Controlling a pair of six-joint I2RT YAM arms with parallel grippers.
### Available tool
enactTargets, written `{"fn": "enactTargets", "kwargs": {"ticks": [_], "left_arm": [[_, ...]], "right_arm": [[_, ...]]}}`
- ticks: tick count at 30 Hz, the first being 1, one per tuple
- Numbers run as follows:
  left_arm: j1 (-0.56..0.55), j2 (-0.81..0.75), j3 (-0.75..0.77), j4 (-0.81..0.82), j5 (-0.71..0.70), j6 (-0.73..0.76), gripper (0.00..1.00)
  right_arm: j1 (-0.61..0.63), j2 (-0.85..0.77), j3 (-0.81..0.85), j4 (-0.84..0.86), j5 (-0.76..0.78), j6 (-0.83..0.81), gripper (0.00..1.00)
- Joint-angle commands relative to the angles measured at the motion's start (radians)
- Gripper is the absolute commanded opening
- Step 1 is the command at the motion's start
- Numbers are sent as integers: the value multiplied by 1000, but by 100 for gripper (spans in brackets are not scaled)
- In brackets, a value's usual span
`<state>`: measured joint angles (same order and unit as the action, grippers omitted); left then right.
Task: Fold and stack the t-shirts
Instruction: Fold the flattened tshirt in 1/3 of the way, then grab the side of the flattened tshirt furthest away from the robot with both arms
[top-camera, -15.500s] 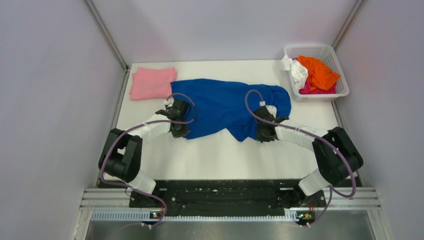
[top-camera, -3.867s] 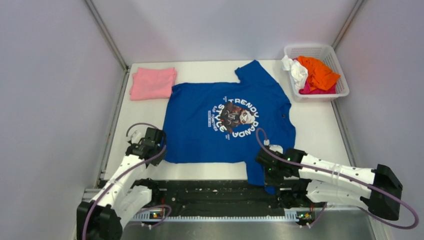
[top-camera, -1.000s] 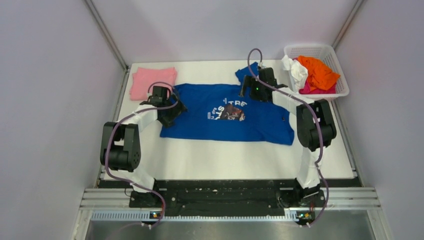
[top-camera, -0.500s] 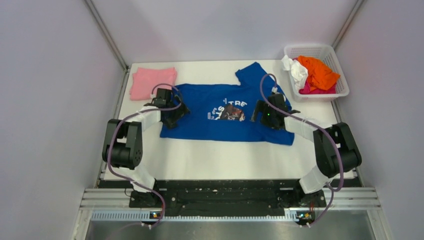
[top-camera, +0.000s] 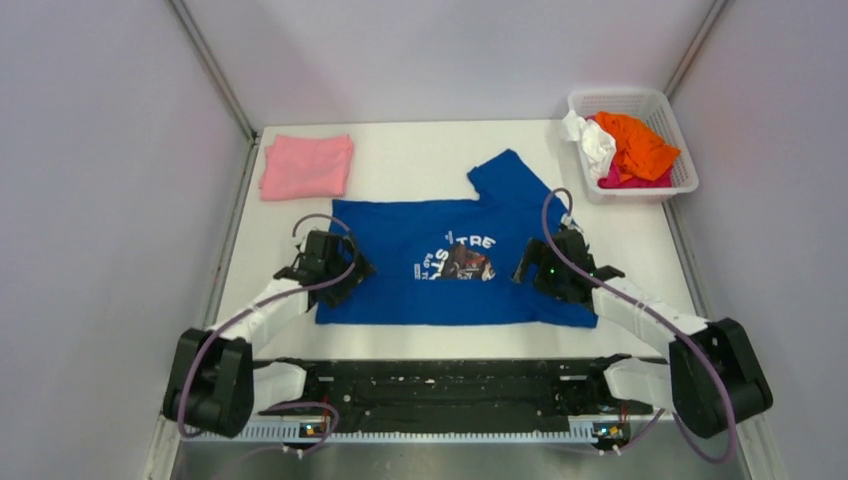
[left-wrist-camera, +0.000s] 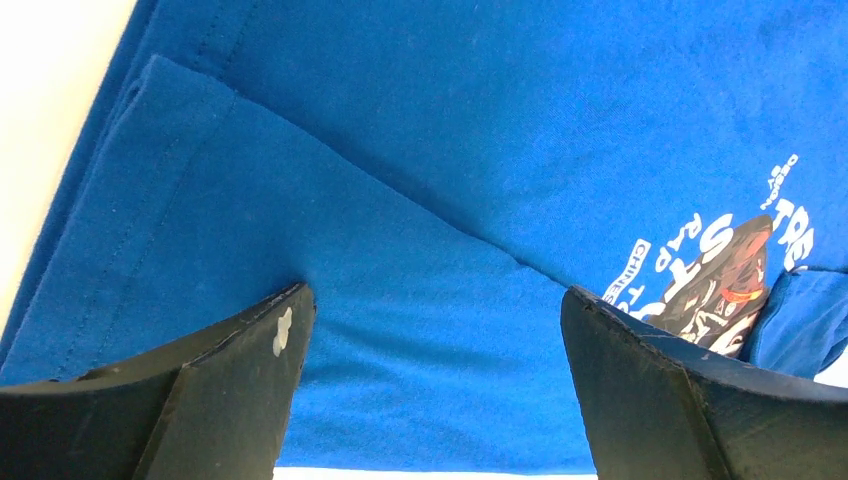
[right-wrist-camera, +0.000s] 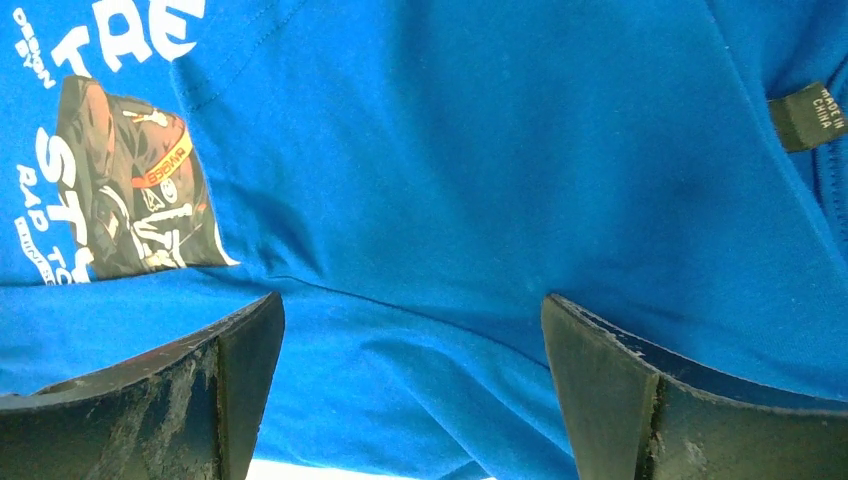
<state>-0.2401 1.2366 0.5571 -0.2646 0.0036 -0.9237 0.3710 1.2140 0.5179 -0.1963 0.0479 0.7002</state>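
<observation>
Two claws sit low over the blue tee (top-camera: 400, 295) in the lower middle of the top view. The left gripper (top-camera: 334, 272) is at the tee's left end and the right gripper (top-camera: 547, 274) is toward its right end. In both wrist views the black fingers (left-wrist-camera: 240, 380) stand wide apart with only flat blue cloth showing between them, so both claws are fully spread and hold nothing. I cannot tell whether the tips touch the cloth.

The blue tee lies on the table (top-camera: 430, 150) as a wide band, doubled over once so that only half of its round print (top-camera: 462, 260) shows. One sleeve (top-camera: 505, 180) sticks out from the band toward the upper right of the frame. The neck label (right-wrist-camera: 806, 116) shows on the right in the right wrist view.

Farther back, at upper left, the pink tee (top-camera: 306, 166) lies folded into a neat square, apart from the blue one. At upper right the basket (top-camera: 668, 110) holds an orange tee (top-camera: 635, 145), a white one (top-camera: 594, 140) and a magenta one (top-camera: 625, 178), all bunched up.

By my reading the task is well under half done. One tee is finished, and the blue one has a first fold. Its sleeve needs tucking, and it needs further folds before it goes on the pink. The basket's tees look untouched.
</observation>
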Motion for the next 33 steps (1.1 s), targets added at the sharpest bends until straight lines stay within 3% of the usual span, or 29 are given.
{"fn": "enactTargets", "kwargs": {"ticks": [1,6,11,16,19,26,33], "left_arm": [[-5,-113,-119,-217,-99,-48,99],[-8,-215,-164,-238,-112,-72,99],[-8,-245,-120,-286,-115,-66,99],[-8,-237,78,-366,-212,23,99],[-3,-161,220,-370,-307,48,99],[121,215,579,-327,-318,155,99],[148,586,972,-401,-335,237,84]], "right_arm": [[26,-103,-62,-213,28,35,99],[37,-215,-95,-232,33,24,99],[38,-252,-14,-213,96,-19,99],[36,-249,97,-149,111,-77,99],[37,-199,172,-108,129,-114,99],[36,-17,327,-14,174,-191,99],[32,145,423,1,224,-246,99]]}}
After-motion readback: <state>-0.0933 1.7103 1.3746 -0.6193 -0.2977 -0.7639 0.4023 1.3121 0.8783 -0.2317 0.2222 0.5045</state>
